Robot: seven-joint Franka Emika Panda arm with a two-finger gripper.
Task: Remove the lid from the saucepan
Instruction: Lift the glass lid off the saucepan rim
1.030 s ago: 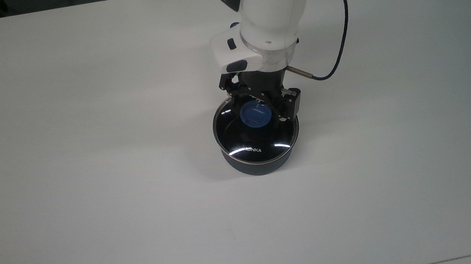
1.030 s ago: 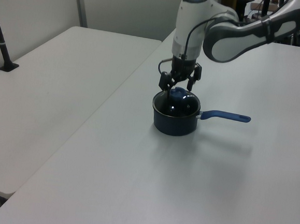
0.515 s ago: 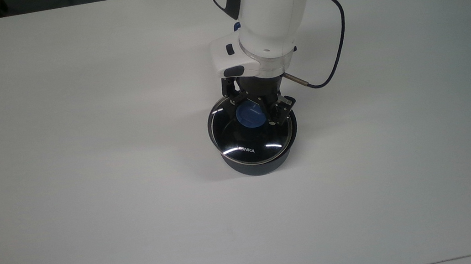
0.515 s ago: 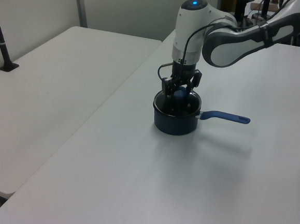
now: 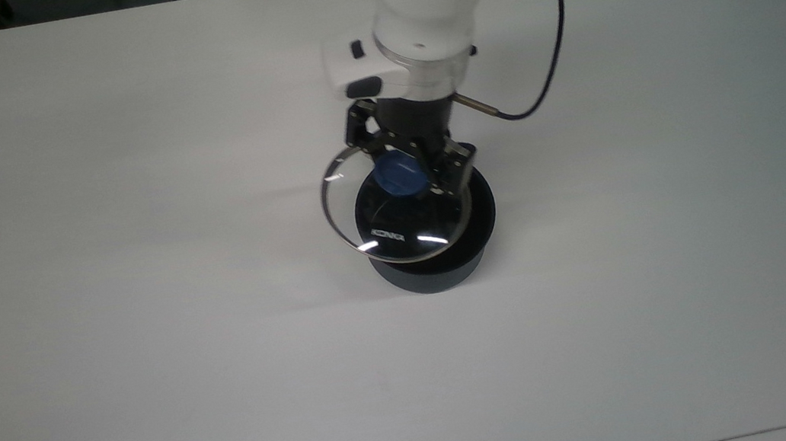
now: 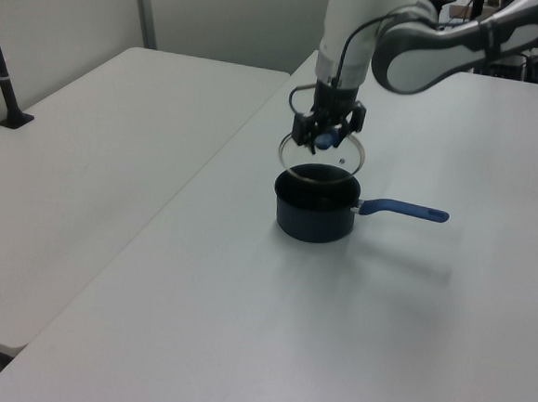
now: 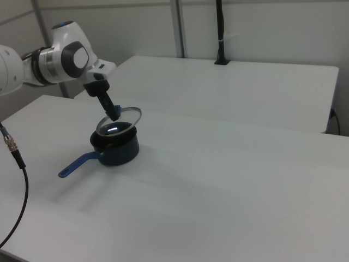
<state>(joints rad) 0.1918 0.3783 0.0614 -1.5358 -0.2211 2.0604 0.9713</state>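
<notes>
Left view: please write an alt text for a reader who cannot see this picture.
A white robot arm's gripper holds a clear glass lid by its blue knob, lifted above a small dark saucepan on a white table. The saucepan's blue handle points toward the left view's right. A second white table stands at the left view's left.

Glass lid (image 6: 321, 156) raised clear above open dark saucepan (image 6: 315, 214), blue handle
</notes>
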